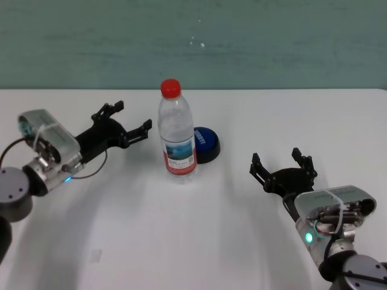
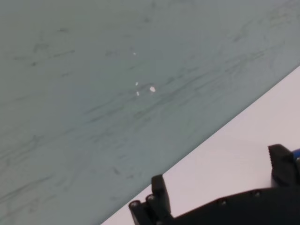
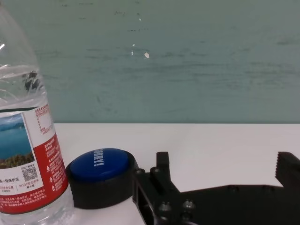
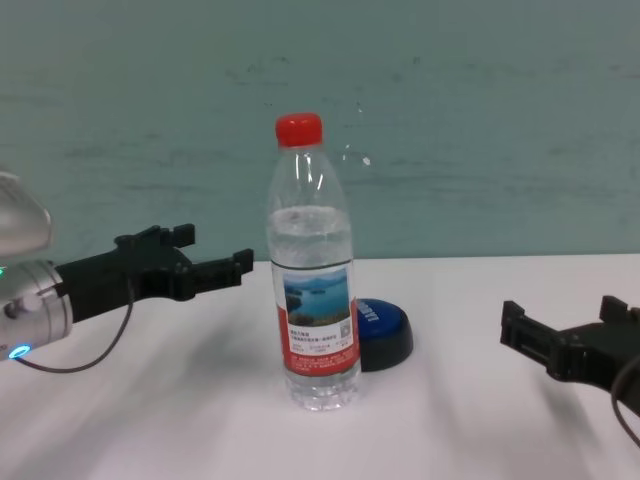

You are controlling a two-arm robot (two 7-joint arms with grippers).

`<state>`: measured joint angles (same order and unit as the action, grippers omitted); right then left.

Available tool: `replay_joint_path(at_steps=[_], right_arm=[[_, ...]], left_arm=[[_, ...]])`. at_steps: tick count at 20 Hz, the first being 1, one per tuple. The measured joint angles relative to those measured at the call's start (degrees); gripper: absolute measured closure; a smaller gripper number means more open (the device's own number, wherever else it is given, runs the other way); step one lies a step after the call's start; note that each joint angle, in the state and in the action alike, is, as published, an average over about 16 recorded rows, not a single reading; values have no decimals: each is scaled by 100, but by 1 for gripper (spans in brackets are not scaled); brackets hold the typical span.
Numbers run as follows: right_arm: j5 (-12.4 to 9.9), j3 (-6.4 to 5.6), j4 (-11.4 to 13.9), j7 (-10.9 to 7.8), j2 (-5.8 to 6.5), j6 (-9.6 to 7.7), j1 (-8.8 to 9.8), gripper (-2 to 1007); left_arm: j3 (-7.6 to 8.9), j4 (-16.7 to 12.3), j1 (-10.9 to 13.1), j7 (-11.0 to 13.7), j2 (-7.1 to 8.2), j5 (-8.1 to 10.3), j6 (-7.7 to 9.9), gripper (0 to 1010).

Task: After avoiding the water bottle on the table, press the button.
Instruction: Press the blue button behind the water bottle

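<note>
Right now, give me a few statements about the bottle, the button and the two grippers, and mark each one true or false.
1. The water bottle stands upright with its red cap on. True.
2. The button sits in front of the bottle, nearer the robot. False: it lies behind the bottle, toward the robot's right, partly hidden.
3. The left gripper is shut on the bottle. False: its fingers are open and clear of the bottle, on its left.
4. The right gripper is open, over the table, right of the button. True.
5. Something is pressing the button. False: nothing touches its blue top.
</note>
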<state>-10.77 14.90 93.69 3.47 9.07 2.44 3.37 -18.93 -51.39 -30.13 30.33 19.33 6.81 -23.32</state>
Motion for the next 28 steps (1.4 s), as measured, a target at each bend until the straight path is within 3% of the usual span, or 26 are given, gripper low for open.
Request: replay_joint_path(at_steps=[6, 13, 17, 22, 28], right_arm=[[0, 0, 0, 0, 0, 0, 0, 1], [0, 0, 0, -1, 0, 0, 0, 1], [0, 0, 0, 0, 0, 0, 0, 1], [0, 0, 0, 0, 0, 0, 0, 1], [0, 0, 0, 0, 0, 0, 0, 1]], left_arm=[[231, -868, 613, -274, 284, 16, 301, 10], [647, -2255, 1676, -630, 710, 31, 725, 10], [848, -2947, 2254, -772, 857, 19, 896, 9], [985, -3582, 2810, -912, 870, -24, 1054, 9], [984, -4024, 3193, -1130, 687, -193, 1203, 10]])
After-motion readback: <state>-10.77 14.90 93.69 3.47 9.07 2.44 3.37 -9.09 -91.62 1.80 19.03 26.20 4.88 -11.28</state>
